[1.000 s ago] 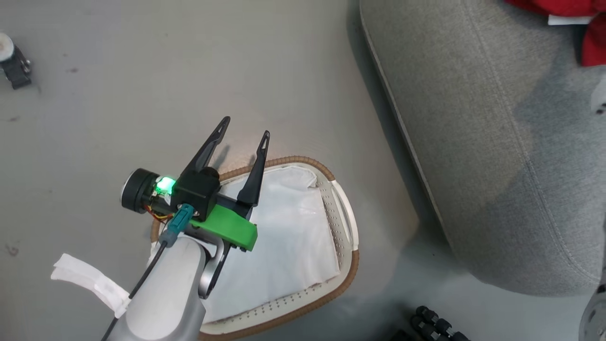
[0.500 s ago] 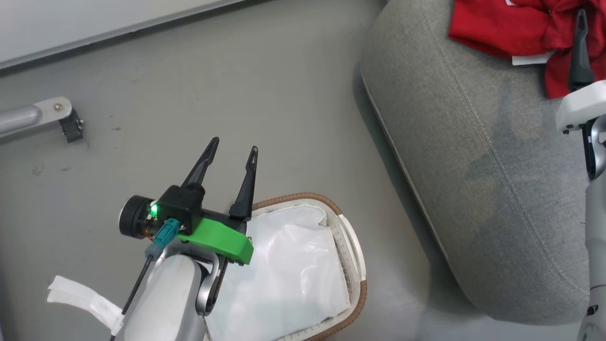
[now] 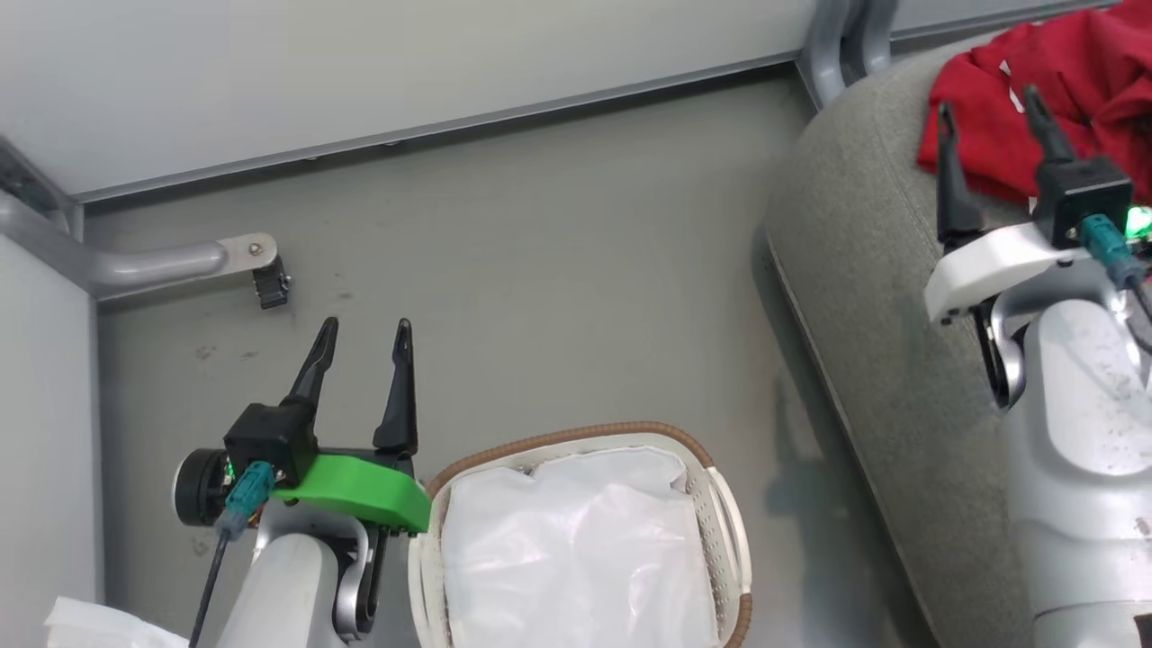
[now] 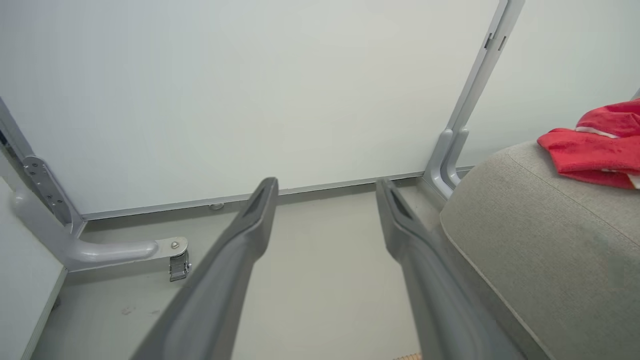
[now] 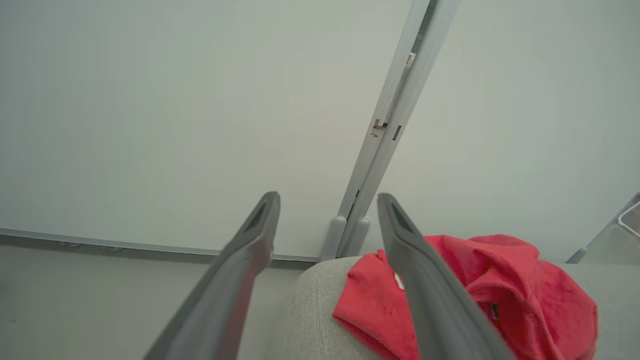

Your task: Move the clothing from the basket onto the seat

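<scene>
Basically done, I'd say: the clothing (image 3: pixel 1107 81) lies heaped on the seat (image 3: pixel 864 270), while the basket (image 3: pixel 576 434) on the floor holds white liner cloth (image 3: pixel 576 540), no red in sight. Left gripper (image 3: pixel 366 324) spread, empty, beside the basket; right gripper (image 3: pixel 988 99) spread, empty, by the pile.

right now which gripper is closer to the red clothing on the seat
Right. The right gripper is over the seat, its tips by the edge of the red clothing. The left gripper hangs over the floor beside the basket, well away from the clothing.
</scene>
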Controlling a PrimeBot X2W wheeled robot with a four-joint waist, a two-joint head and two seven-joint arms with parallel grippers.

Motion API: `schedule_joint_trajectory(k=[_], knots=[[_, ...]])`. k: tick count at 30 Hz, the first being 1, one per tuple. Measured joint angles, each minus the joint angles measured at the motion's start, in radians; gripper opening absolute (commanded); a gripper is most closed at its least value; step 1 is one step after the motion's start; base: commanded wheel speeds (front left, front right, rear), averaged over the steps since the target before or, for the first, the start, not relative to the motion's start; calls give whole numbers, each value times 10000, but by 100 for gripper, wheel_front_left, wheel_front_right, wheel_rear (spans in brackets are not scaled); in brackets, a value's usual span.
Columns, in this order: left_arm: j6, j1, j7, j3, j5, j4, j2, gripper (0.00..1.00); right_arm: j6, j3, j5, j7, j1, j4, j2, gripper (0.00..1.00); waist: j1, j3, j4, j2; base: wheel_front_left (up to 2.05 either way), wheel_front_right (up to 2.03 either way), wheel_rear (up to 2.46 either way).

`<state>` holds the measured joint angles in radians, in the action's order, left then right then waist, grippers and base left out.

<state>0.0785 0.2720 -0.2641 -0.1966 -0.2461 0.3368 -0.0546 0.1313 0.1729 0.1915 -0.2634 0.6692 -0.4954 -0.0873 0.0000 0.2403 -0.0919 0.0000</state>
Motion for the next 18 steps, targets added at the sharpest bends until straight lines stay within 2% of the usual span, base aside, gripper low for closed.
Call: schedule_joint_trajectory(k=[7, 18], knots=[[-104, -630, 2, 635, -104, -71, 25, 100, 2, -468, -809, 0, -1309, 443, 364, 100, 0, -537, 664, 0, 0, 0, 0], [-303, -1962, 0, 1223, -546, -380, 36, 100, 2, -1292, -2648, 2, -3391, 989, 393, 100, 0, -1458, 1189, 0, 0, 0, 0]])
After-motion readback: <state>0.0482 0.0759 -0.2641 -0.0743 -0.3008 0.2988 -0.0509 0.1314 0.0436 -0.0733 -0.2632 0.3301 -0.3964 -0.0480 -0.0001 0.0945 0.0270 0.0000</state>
